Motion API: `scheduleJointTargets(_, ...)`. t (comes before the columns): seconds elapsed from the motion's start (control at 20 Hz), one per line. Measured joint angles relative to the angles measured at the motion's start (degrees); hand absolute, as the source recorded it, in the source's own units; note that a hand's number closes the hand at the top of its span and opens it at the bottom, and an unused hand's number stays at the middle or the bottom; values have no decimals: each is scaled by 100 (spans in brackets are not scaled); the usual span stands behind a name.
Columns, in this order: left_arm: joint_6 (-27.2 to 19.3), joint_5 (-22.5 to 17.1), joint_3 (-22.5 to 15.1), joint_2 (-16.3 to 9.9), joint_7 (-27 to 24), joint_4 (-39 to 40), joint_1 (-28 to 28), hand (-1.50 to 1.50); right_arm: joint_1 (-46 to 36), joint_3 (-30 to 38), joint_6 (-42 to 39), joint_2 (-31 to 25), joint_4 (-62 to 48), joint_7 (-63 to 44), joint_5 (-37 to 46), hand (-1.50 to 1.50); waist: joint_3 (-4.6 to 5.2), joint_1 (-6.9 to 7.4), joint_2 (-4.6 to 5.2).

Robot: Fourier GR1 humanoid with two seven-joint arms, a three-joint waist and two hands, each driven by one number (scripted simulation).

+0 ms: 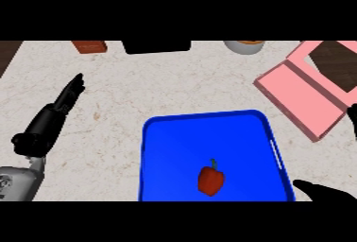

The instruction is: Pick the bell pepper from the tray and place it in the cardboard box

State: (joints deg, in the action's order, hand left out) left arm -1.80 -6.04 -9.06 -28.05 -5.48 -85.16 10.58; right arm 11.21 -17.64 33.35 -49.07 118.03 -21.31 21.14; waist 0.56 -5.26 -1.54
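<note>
Lay near the front of the blue rectangular plastic tray [167, 142]: the red bell pepper [211, 180], long axis running near to far, green stem pointing away. Right robot hand [327, 193] just beside the tray's right rim, fingers impossible to judge. Left robot hand [59, 111] rested on the speckled stone worktop [167, 85], fingers straight. Farther right sat the pink cardboard box [307, 94], flaps open. No legible writing.

Kitchen setting: pale speckled stone-look counter [174, 90] carrying food-related items, i.e. a blue serving tray [209, 142] at 6 o'clock holding a red bell pepper [210, 180], a round pot-like vessel [244, 46] at 1 o'clock, and a small brown block [89, 46] at 11 o'clock.
</note>
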Motion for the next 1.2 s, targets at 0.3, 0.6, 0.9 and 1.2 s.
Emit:
scheduleJointTargets(0.3, 132, 38, -99, -14, 19, -163, 115, 0, 433, -622, -950, -548, 953, -1663, 1105, -150, 8, 246, 79)
scheduleJointTargets(0.6, 230, 78, -266, 100, 126, -258, 348, 0, 10, -1385, -2315, -583, 1469, -3358, 1458, -150, 6, 564, 157)
scheduleJointTargets(0.9, 283, 143, -370, 200, 118, -227, 476, 0, -743, -2041, -3294, -128, 1416, -4305, 1496, -150, 6, 756, 196)
scheduleJointTargets(1.2, 326, 172, -381, 223, 106, -202, 494, 0, -1202, -2590, -3733, 753, 1131, -4776, 1712, -150, 0, 782, 186)
